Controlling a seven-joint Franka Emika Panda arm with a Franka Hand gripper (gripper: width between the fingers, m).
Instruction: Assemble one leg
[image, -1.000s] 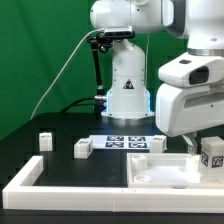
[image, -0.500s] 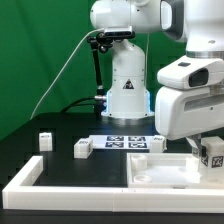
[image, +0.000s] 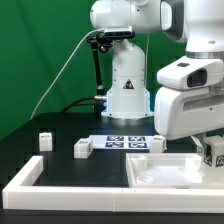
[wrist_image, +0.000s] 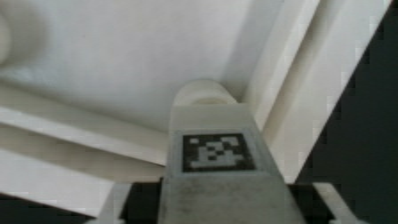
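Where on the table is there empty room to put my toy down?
The biggest bare patch of black table lies between the L-shaped bar, the panel, the marker board and two loose posts. It is crowded at the exterior view's right, where the pincer holds the leg over the panel.

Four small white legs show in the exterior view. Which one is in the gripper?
The leg at the exterior view's right edge, clamped in the gripper over the panel. The other three legs stand free on the black table.
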